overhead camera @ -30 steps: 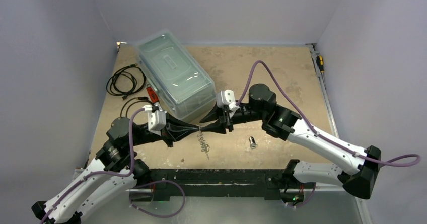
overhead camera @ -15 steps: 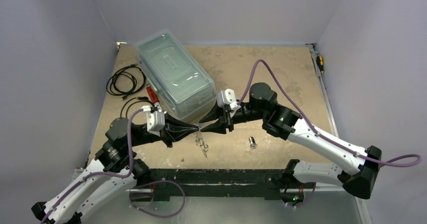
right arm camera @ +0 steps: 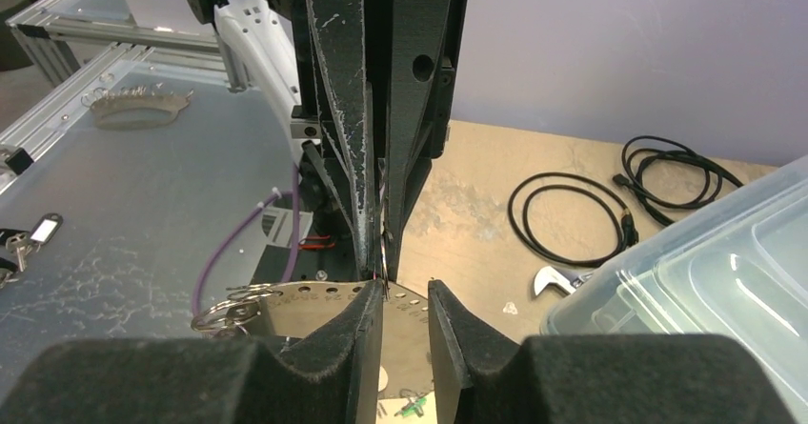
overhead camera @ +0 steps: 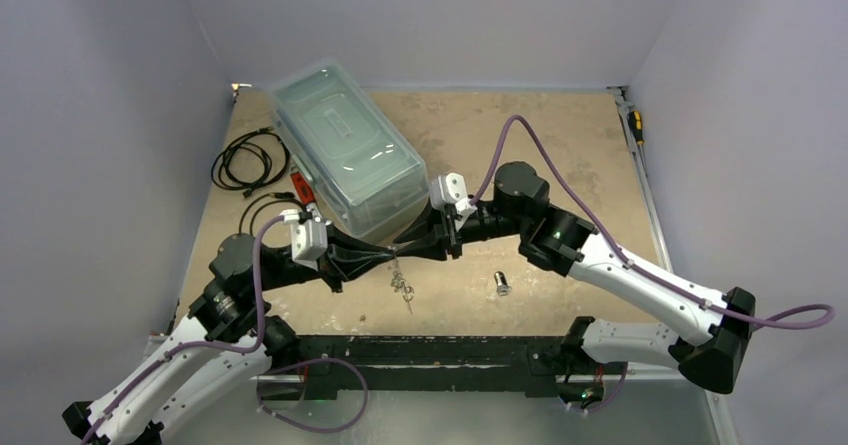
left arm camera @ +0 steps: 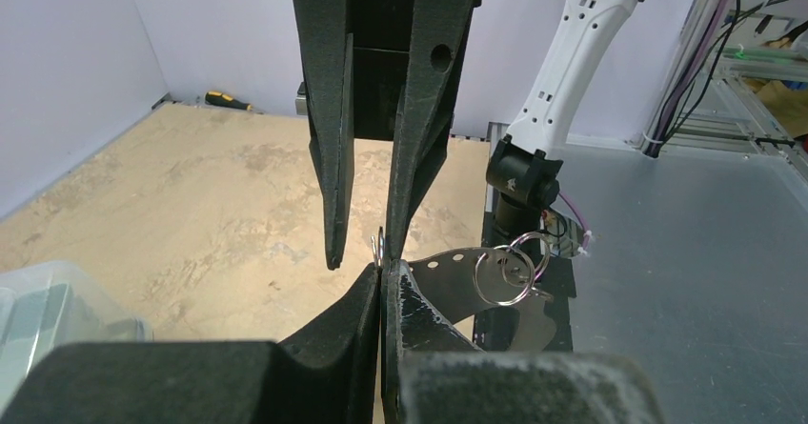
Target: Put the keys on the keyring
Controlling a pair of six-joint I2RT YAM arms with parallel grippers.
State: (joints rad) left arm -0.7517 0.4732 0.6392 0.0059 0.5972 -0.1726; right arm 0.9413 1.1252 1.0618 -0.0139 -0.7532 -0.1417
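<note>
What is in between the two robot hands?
A small metal ring on the keyring, which the left gripper pinches. The open right gripper straddles it, seen in the left wrist view.

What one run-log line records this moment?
left hand: shut on keyring | right hand: open at keyring's edge | loose metal piece: on table, ungripped | task: unfinished

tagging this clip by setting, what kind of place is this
Most likely a robotics lab work cell, not a home or shop: a worn tan table boxed in by plain pale walls, aluminium framing beside it, and loose black cables near a clear plastic bin.
</note>
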